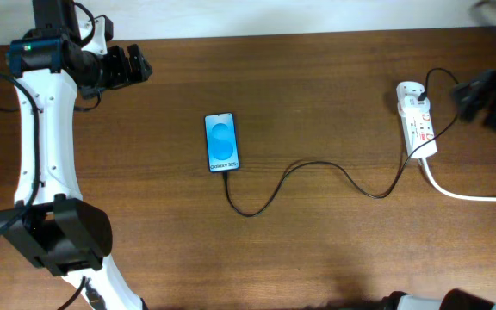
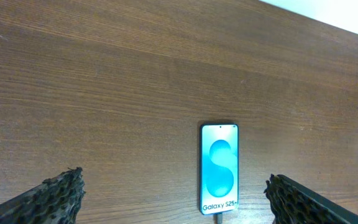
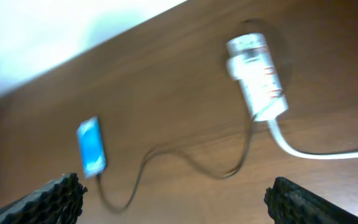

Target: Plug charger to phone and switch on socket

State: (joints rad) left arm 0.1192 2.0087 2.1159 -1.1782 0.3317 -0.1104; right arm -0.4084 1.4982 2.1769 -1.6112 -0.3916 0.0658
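The phone (image 1: 221, 143) lies flat at the table's middle, blue screen up; it also shows in the left wrist view (image 2: 219, 168) and, blurred, in the right wrist view (image 3: 91, 147). The charger cable (image 1: 317, 165) runs from the phone's near end, where its plug tip sits in the phone, across to the socket (image 1: 417, 120). The socket is a white power strip at the right, also in the right wrist view (image 3: 258, 79). My left gripper (image 1: 136, 65) is open and empty at the far left. My right gripper (image 1: 472, 93) is blurred, open and empty, just right of the socket.
The socket's thick white cord (image 1: 468, 194) runs off the right edge. The left arm's white links (image 1: 46, 164) stand along the table's left side. A pale wall borders the table's far edge.
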